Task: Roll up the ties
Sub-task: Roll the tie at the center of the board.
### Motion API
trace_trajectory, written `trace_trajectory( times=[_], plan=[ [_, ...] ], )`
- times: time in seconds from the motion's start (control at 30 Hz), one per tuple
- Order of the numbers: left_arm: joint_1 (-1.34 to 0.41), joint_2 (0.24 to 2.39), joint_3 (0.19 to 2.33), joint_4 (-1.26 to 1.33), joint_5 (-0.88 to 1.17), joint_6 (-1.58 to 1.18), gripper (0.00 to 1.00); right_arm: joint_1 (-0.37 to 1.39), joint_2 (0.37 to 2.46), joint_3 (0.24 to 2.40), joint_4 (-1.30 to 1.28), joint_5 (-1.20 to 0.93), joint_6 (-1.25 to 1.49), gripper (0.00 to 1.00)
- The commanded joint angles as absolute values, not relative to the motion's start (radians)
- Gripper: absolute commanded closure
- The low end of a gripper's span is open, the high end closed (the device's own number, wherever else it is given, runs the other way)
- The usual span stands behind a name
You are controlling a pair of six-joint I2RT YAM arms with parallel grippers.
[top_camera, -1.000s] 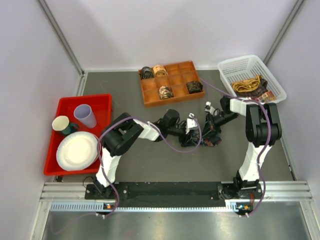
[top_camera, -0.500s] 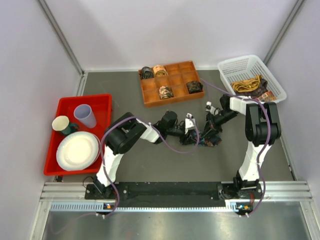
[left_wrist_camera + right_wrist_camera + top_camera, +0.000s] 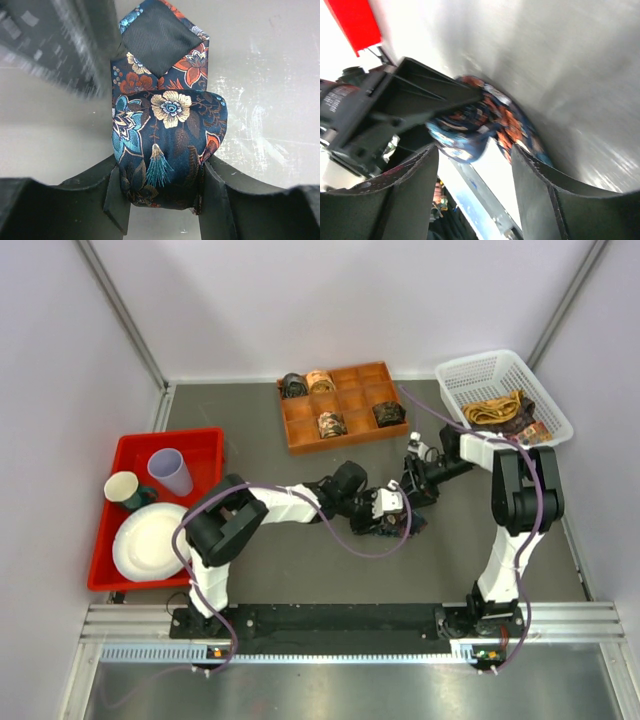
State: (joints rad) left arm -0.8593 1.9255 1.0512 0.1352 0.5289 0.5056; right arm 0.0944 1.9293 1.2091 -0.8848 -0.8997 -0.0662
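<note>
Your L gripper [image 3: 160,200] is clamped on the rolled floral tie [image 3: 170,125], mid table [image 3: 300,560], near the orange organizer [image 3: 350,443]. Your R gripper [image 3: 475,190]: fingers apart, tie just ahead, not gripped.

R hand [image 3: 56,47] blurred, L wrist view.

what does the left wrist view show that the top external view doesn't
Only the left wrist view: the rolled tie up close, floral pattern clear, its black-backed tip beyond the roll, and the left gripper pressing both sides of the roll. Only the top external view: the orange organizer with four coiled ties, the white basket of loose ties, and the red tray with a plate. Both: the rolled tie, the left gripper and the grey table.
</note>
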Motion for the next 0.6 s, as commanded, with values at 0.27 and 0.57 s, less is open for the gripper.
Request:
trace_trajectory(
  times=[0.27, 0.57],
  plan=[
    [-0.882, 2.065, 1.154, -0.248, 0.327, 0.48, 0.73, 0.193, 1.913, 1.151, -0.788, -0.942, -0.035, 0.53],
    [-0.822, 2.008, 1.076, -0.094, 0.504, 0.397, 0.42, 0.207, 1.947, 1.135, -0.75, -0.821, -0.077, 1.0]
  ],
)
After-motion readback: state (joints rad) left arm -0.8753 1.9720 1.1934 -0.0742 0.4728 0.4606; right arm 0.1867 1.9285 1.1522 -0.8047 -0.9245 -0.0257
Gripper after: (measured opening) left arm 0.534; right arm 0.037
